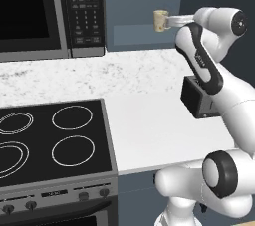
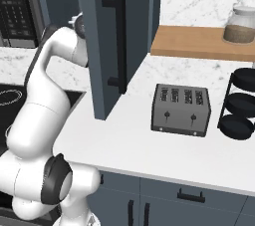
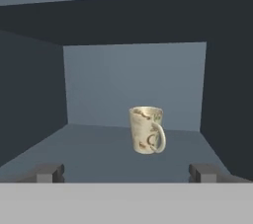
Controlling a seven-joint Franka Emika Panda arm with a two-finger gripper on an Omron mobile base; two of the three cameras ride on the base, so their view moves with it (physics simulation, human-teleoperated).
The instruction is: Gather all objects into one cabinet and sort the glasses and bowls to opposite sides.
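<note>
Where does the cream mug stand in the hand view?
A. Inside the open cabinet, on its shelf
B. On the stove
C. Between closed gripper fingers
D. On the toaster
A: the cream mug stands upright on the cabinet shelf, handle toward the camera, apart from the open gripper.

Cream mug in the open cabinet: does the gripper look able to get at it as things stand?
Probably yes. In the hand view the cream mug stands upright on the cabinet shelf straight ahead of the gripper, whose jaws stand wide open, with nothing on the shelf between them.
</note>
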